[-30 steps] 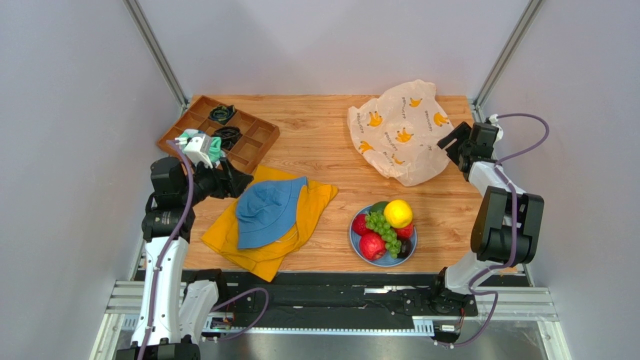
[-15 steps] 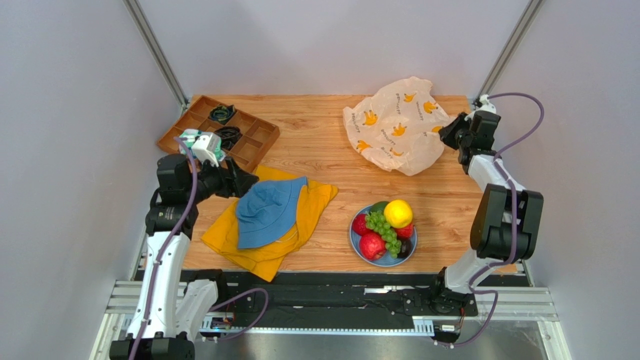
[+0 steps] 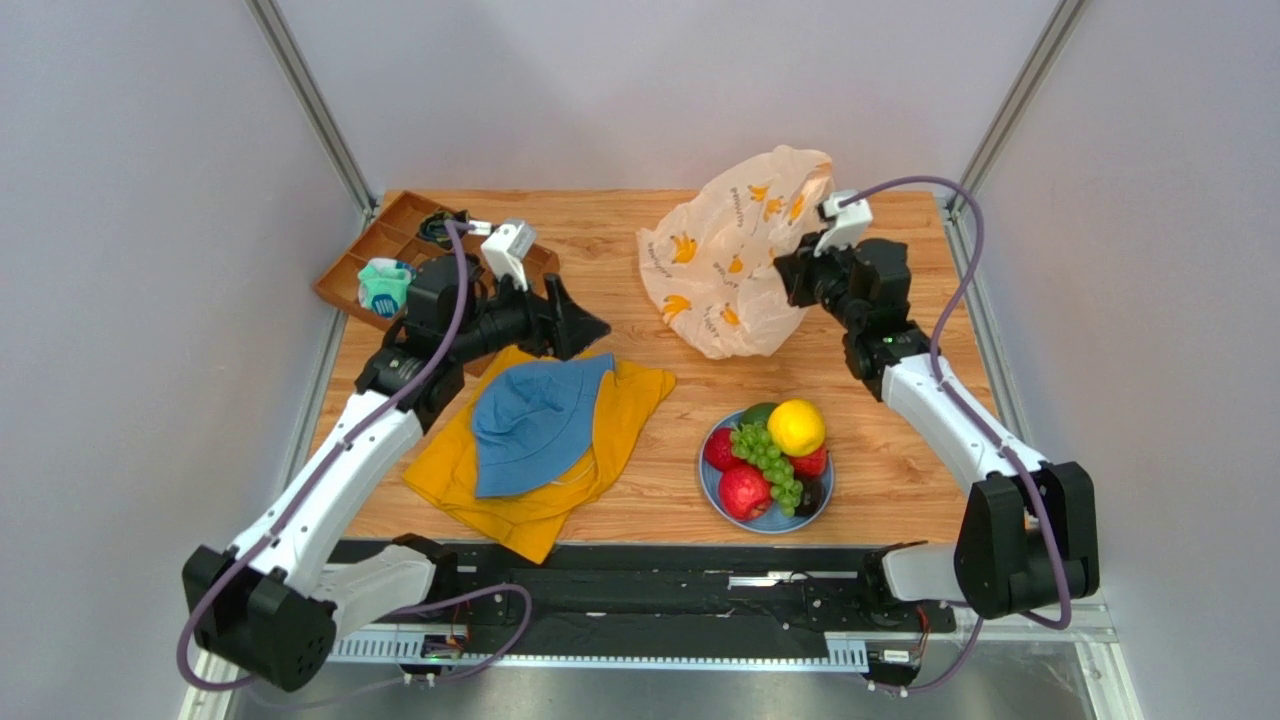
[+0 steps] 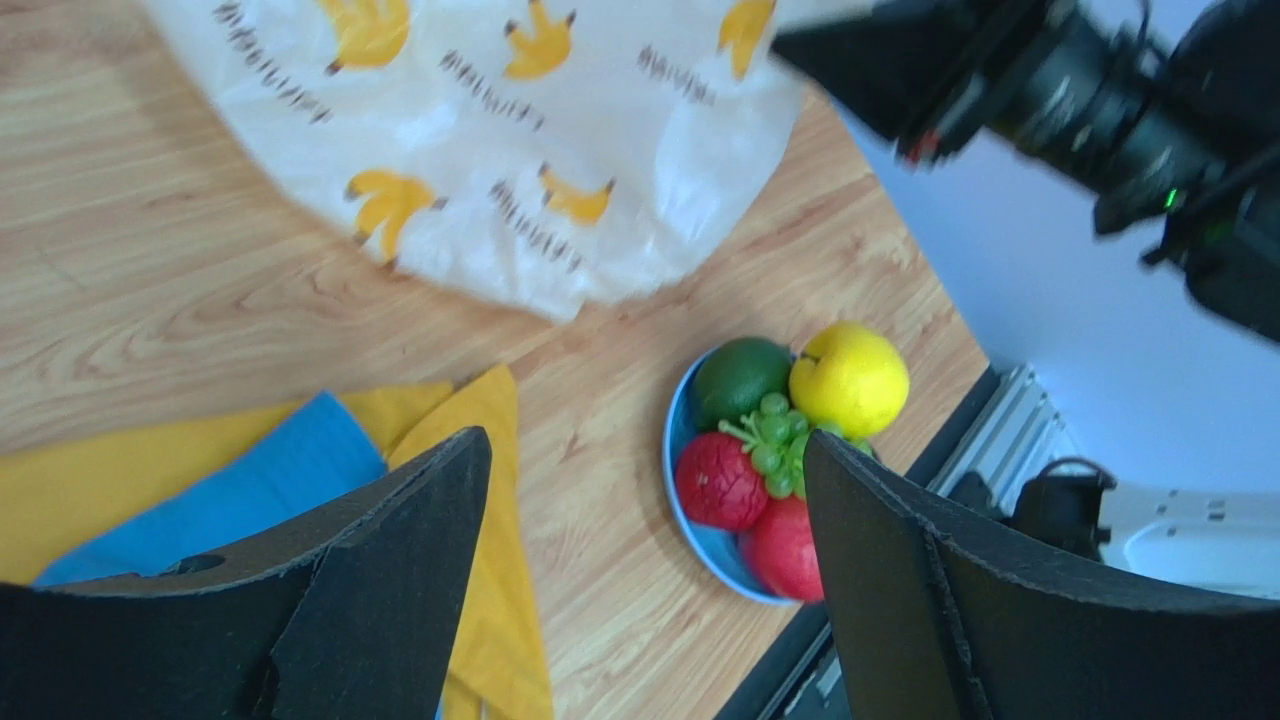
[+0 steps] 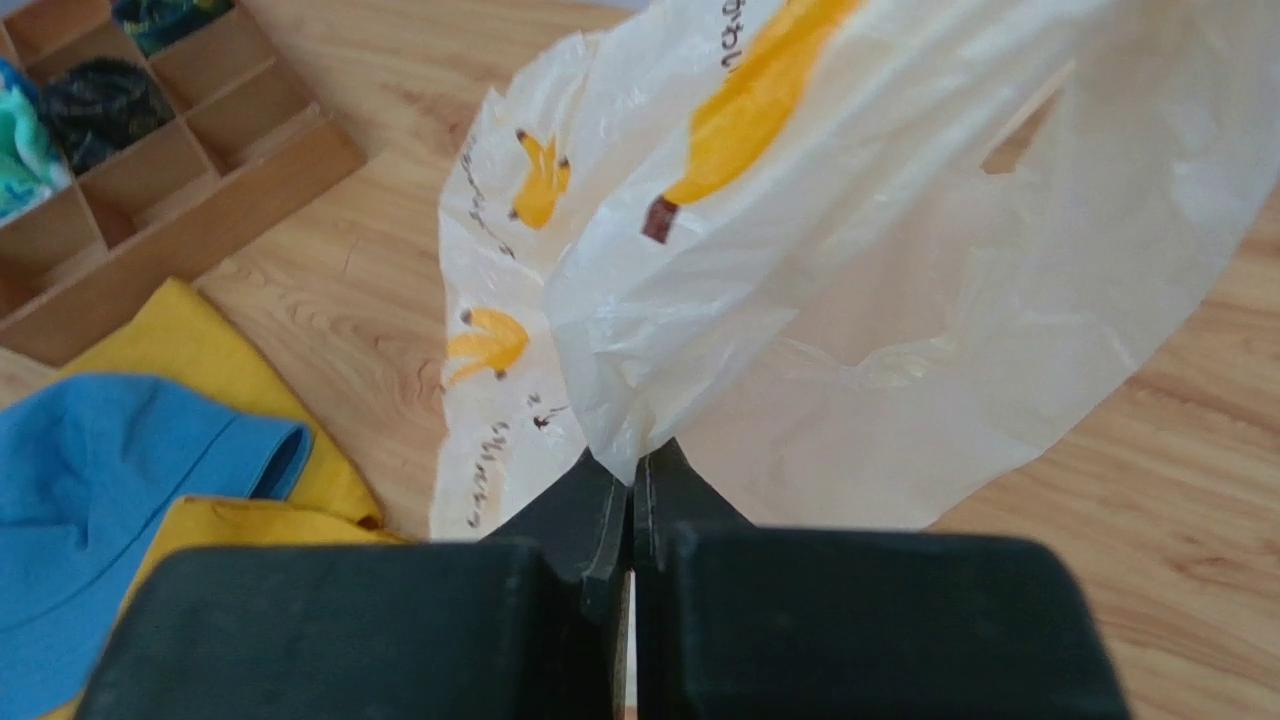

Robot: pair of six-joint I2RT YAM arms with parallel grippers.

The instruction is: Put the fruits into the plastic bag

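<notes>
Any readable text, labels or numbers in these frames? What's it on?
Small dark lettering beside each banana on the plastic bag: too small and blurred to read in any view.
Nothing else legible: no brand, number or sign shows on any other item.

My bench [image 3: 601, 248] matt grained wood, plastic bag [image 5: 902, 300] crinkled translucent glossy film, my left tool [image 4: 643, 450] matt black grainy plastic, blue hat [image 3: 534, 428] soft cloth, plate [image 3: 762, 525] smooth, glossy

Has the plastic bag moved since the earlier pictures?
Yes. Held by the right gripper, the plastic bag has shifted left, away from the right edge of the table; the blue plate has stayed put.
</notes>
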